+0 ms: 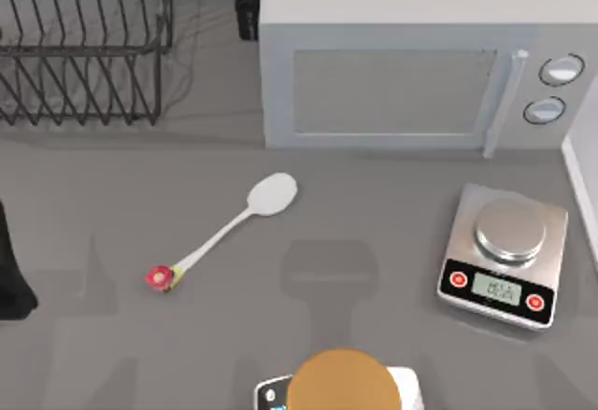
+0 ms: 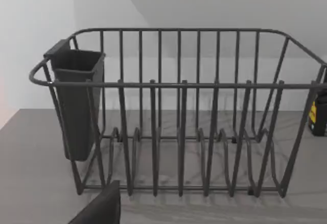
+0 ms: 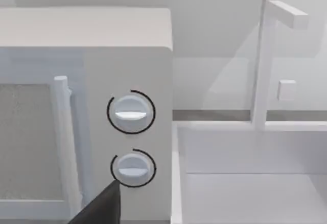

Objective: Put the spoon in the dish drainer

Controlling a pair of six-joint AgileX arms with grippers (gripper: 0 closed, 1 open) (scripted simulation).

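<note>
1. Spoon (image 1: 224,233) lies flat on the grey table (image 1: 392,214), a bit left of centre in the top view — white oval bowl pointing up-right toward the microwave (image 1: 411,74), slim handle running down-left to its red-and-yellow flower knob. Nothing touches it.
2. Dish drainer (image 1: 84,46) stands at the table's far left corner, well apart from the spoon. From my left wrist view the dark wire rack (image 2: 179,112) looks bare inside, with a dark cutlery cup (image 2: 76,101) hung on one end of its rim.
3. My left arm shows as a dark shape at the left edge of the top view, near the table's front; a dark fingertip (image 2: 99,208) pokes into its wrist view. I cannot tell whether those fingers are apart or together.
4. My right wrist view faces the microwave's two round dials (image 3: 131,113), with a dark fingertip (image 3: 102,206) low in the picture — again I cannot tell how the fingers stand.
5. A kitchen scale (image 1: 505,256) sits at the right of the table, in front of the microwave.
6. A dark bottle (image 1: 248,4) with a red cap stands between drainer and microwave, at the back.
</note>
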